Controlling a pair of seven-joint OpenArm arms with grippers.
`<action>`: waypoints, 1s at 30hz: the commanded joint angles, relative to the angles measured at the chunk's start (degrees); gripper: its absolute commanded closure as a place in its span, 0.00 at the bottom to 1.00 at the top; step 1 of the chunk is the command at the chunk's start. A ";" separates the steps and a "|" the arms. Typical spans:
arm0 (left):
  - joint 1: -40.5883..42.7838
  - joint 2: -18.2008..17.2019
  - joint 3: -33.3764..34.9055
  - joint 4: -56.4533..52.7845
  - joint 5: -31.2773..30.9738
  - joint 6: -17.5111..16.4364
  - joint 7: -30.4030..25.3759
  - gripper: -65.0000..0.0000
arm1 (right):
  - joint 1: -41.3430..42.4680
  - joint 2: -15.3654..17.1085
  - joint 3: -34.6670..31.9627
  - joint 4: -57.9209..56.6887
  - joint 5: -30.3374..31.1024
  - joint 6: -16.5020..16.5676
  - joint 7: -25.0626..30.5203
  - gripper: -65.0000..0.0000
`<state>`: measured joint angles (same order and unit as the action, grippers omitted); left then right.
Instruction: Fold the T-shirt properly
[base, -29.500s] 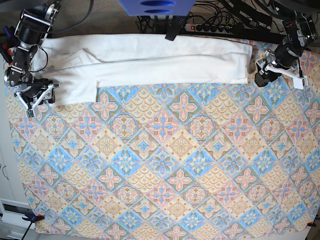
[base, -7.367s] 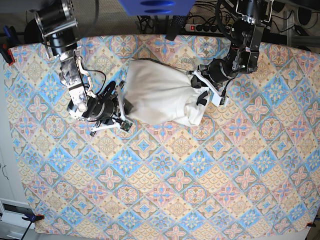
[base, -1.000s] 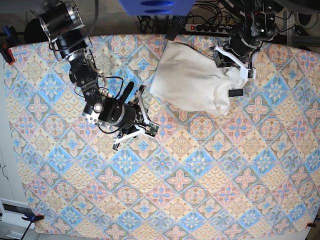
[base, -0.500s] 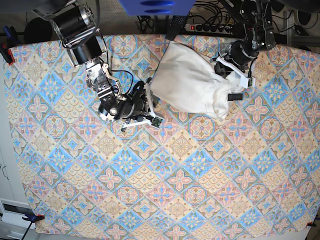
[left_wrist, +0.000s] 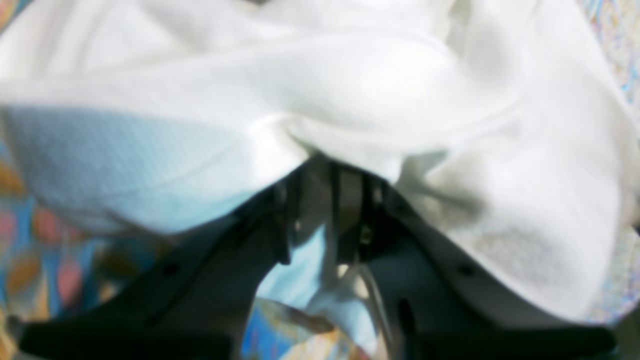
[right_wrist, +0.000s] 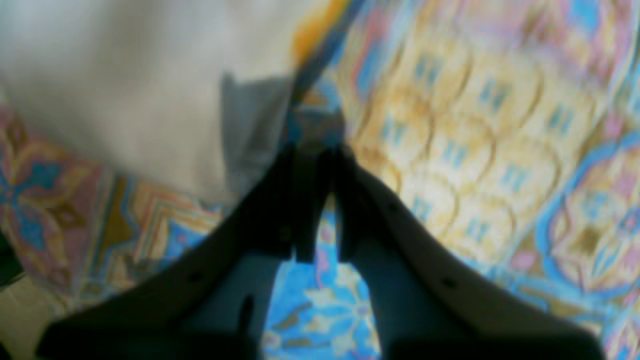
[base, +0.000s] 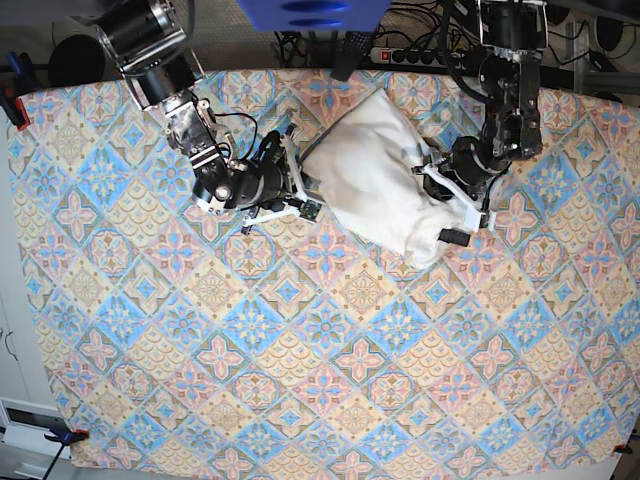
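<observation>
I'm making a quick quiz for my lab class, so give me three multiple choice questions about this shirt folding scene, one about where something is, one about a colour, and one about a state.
1. Where does the T-shirt lie on the patterned tablecloth?
A. upper middle, between the two arms
B. bottom left corner
C. hanging off the right edge

2. What colour is the visible side of the shirt?
A. black
B. mostly white
C. red

3. What is the left hand doing?
A. open, far from the shirt
B. shut on the shirt's cloth
C. holding a tag only

Answers:
1 A, since the base view shows the bundle in the upper middle with an arm at each side.
2 B, since the cloth is white but for a small black patch.
3 B, since the left wrist view shows white cloth gathered into the closed fingers.
</observation>
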<state>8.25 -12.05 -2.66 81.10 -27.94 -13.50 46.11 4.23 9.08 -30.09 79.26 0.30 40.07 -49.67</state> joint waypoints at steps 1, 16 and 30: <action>-1.88 0.23 1.73 -0.18 0.82 0.18 -0.17 0.81 | 0.83 0.37 0.94 2.45 0.63 -0.07 0.92 0.91; -19.81 2.08 19.23 -15.39 1.61 0.09 -3.60 0.81 | -8.32 3.71 7.62 12.82 0.63 -0.07 0.92 0.91; -11.64 -8.65 19.84 -10.02 1.53 0.09 0.09 0.82 | -8.49 3.71 11.05 13.18 0.63 -0.07 0.83 0.91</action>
<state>-3.62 -20.03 17.15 71.24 -28.14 -14.28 42.65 -5.10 12.56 -19.33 91.31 0.30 39.88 -49.71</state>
